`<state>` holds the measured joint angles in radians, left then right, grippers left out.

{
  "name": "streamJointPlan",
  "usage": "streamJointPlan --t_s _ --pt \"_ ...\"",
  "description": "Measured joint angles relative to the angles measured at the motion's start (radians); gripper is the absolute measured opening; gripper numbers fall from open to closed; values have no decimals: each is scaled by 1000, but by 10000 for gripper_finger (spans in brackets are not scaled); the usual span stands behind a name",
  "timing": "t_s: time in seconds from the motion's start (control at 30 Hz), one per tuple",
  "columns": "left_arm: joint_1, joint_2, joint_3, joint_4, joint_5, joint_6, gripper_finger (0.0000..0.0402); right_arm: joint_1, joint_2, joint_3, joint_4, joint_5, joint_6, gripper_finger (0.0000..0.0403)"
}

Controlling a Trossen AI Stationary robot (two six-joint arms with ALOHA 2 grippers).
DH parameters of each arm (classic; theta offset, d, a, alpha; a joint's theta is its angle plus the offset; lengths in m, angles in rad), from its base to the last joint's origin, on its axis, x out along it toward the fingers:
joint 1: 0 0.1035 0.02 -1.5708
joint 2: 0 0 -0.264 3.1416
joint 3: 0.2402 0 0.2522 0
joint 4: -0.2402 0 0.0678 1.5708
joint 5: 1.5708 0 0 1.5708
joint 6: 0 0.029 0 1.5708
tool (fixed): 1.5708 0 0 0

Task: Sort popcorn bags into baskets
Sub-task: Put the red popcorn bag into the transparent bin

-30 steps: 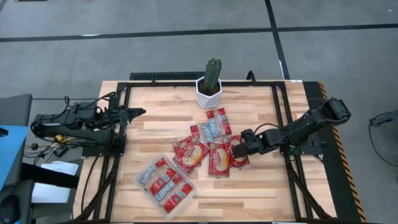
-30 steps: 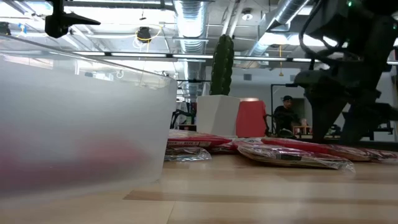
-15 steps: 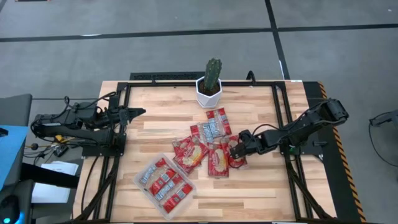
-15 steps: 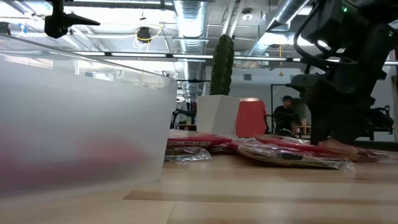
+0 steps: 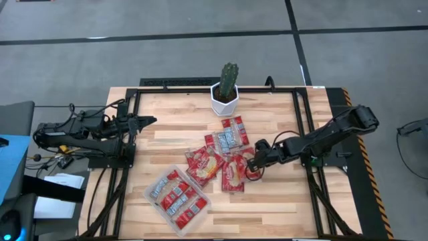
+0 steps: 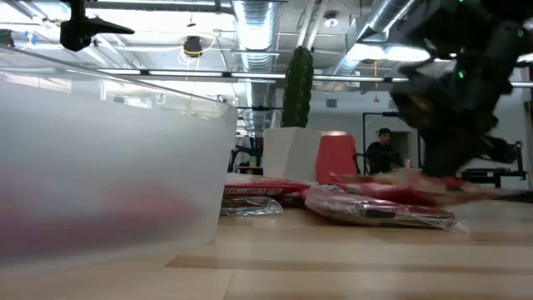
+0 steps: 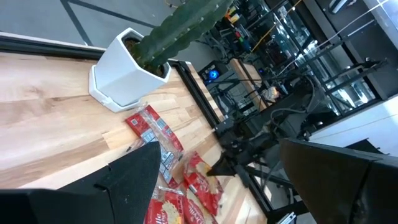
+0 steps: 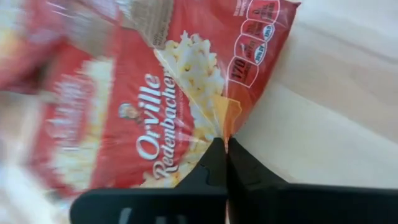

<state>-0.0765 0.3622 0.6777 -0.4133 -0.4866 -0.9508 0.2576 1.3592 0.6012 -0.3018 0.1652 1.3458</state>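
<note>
Several red popcorn bags lie in a loose heap at mid-table: slim ones (image 5: 231, 132) toward the cactus, a larger one (image 5: 204, 165) nearer the basket. The clear basket (image 5: 200, 209) stands at the near left and holds several slim bags (image 5: 175, 195). My right gripper (image 5: 253, 163) is at the heap's right side, shut on a large bag (image 8: 155, 112) printed with a popcorn picture. That bag shows blurred above another bag (image 6: 375, 210) in the low view. My left gripper (image 5: 151, 120) waits open at the table's left, above the wood. My right gripper pinches the large bag's side edge (image 8: 227, 127) between its two shut fingers (image 8: 214, 163). It comes at the bag from the table's right, slanting down. The pinched side (image 6: 416, 182) is raised off the table; the rest of the bag spreads away from the fingers.
A cactus in a white hexagonal pot (image 5: 226, 97) stands at the far middle. A black frame (image 5: 304, 127) runs round the work area. Bare wood lies at the near right (image 5: 281, 207) and between the left arm and the heap. A person (image 6: 383, 154) sits in the room behind.
My right gripper has shut on the edge of the large bag at the heap's right side and has moved a little toward the table's left. The bag's pinched side has come up off the table, and the bag has shifted leftward over its neighbour.
</note>
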Motion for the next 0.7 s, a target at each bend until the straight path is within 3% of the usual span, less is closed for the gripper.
streamJointPlan --t_s 0.27,0.7 --pt "0 0 0 0 0 0 316 -46 -17 175 -12 12 -216 4" --pt "0 0 0 -8 16 2 316 -103 201 564 -36 -12 -633 3"
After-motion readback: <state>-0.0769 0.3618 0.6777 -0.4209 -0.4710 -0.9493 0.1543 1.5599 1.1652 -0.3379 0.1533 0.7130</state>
